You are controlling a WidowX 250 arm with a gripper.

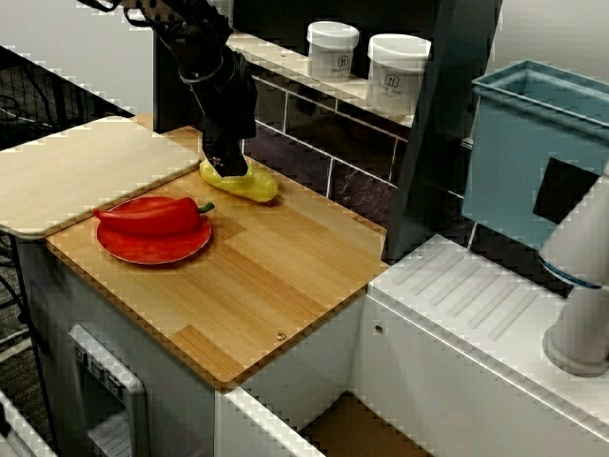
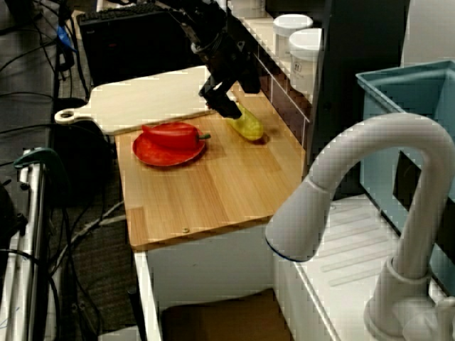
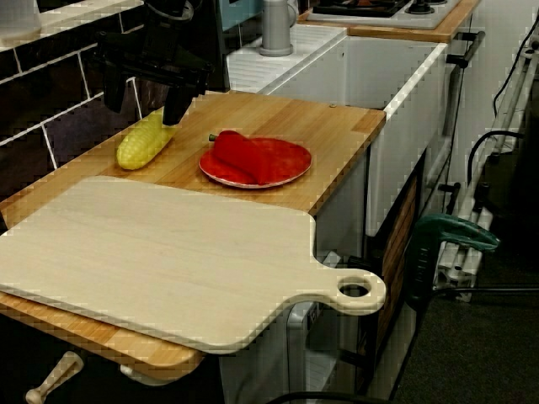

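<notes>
At far side of counter (image 1: 285, 286), close under tiled wall (image 1: 304, 157): noted corn (image 1: 252, 186) lying flat on its side, length running along wall; judged steady so, resting on long flank with nothing to tip. Found gripper (image 1: 226, 164) straight above corn's left end, pointing down from black arm reaching in from far left. From view over board, read fingers (image 3: 174, 105) as spread wide, one to each side of cob, nothing pinched between; released, not clenched. Could not tell touching from hovering just above; gap hidden behind wrist in view across counter. Judged spread set across cob's narrow width rather than along length, likely the only fit between pads.

Logged near and left of corn, apart from it: red plate (image 1: 128, 249) carrying red pepper (image 1: 152, 214), pepper on its side, stem toward right; raised rim probably there to stop rolling. Logged pale board (image 1: 76, 171) at left, laid on top of counter and overhanging left edge, holed handle on side away from wall. Logged two white jars (image 1: 333, 48) side by side on shelf (image 1: 276, 62) above wall, well apart from gripper. Logged at right, past counter: ribbed drainer (image 1: 476, 305), blue bin (image 1: 533, 152), white tap (image 1: 580, 286).
</notes>
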